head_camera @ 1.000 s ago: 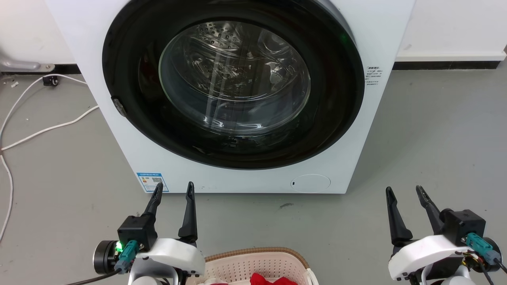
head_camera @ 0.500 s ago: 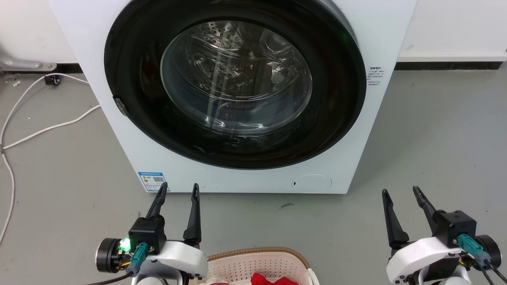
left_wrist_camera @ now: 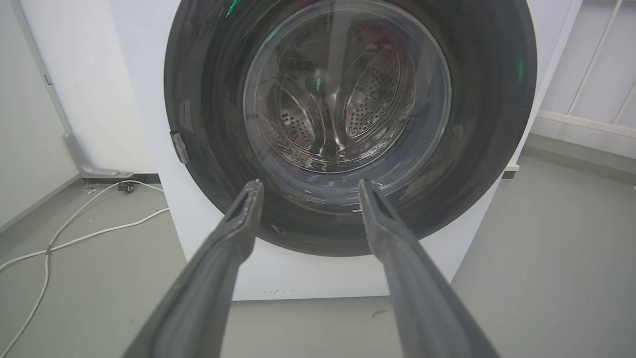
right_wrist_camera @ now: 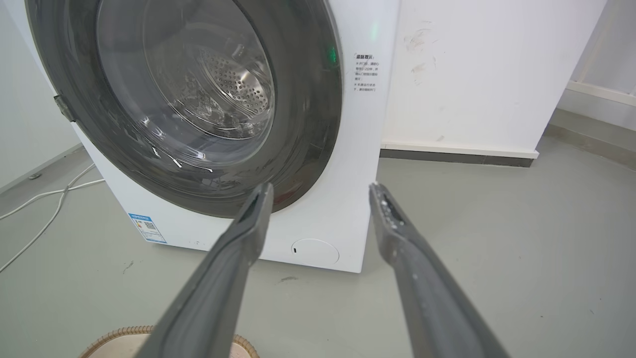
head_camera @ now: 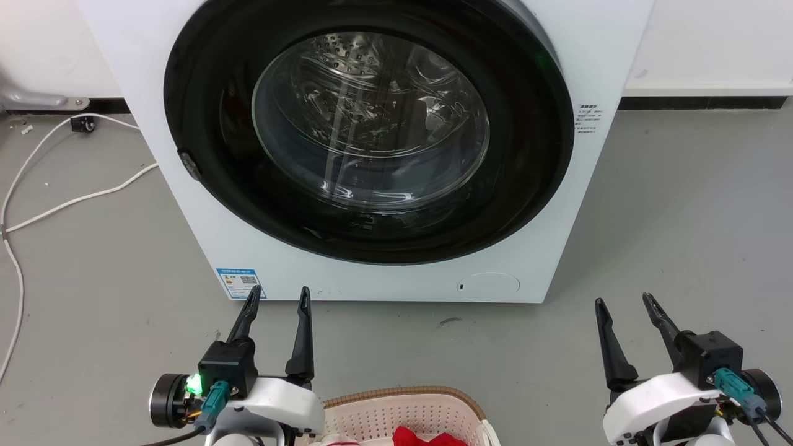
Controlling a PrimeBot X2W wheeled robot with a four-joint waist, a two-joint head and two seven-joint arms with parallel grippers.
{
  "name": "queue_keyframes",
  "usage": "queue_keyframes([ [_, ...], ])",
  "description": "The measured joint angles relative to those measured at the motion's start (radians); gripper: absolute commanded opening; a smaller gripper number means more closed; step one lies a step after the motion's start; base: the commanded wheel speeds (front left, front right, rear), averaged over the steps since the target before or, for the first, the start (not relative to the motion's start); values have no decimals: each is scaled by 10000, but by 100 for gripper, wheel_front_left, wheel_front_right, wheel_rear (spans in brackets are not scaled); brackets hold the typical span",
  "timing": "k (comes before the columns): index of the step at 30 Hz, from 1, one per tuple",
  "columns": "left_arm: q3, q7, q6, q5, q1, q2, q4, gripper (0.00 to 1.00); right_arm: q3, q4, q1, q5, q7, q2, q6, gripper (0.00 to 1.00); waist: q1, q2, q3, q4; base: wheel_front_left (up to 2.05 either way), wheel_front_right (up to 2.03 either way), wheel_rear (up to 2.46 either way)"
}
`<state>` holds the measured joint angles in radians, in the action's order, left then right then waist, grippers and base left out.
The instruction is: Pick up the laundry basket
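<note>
Laundry basket [head_camera: 396, 416]: on grey floor [head_camera: 681, 235], before washing machine [head_camera: 576, 186], white wall [head_camera: 712, 43] behind; our left gripper [head_camera: 279, 291] and right gripper [head_camera: 622, 299] both spread, empty.

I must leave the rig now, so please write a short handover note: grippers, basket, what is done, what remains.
Left gripper: open, empty, pointing at the washing machine.
Right gripper: open, empty, farther right over the floor.
Laundry basket: at the head view's bottom edge between the arms, nearer the left one, red cloth inside.
Done: nothing gripped yet.
Left: reach down to the basket, grip it, lift.
</note>
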<state>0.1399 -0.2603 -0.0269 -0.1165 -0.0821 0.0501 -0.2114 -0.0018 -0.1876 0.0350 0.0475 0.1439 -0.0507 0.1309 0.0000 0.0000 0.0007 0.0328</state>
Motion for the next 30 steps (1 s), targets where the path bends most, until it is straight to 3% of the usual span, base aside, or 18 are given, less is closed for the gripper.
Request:
queue_keyframes([
  [15, 100, -27, -186, -113, -106, 0, -629, 100, 221, -481, 133, 236, -259, 0, 0, 100, 0, 0, 525, 9, 0, 0, 0],
  [30, 119, -21, -420, -851, -578, -6, -3469, 100, 1321, -3049, 1177, 838, -675, 2, 0, 100, 1, 0, 2007, 109, 0, 0, 0],
])
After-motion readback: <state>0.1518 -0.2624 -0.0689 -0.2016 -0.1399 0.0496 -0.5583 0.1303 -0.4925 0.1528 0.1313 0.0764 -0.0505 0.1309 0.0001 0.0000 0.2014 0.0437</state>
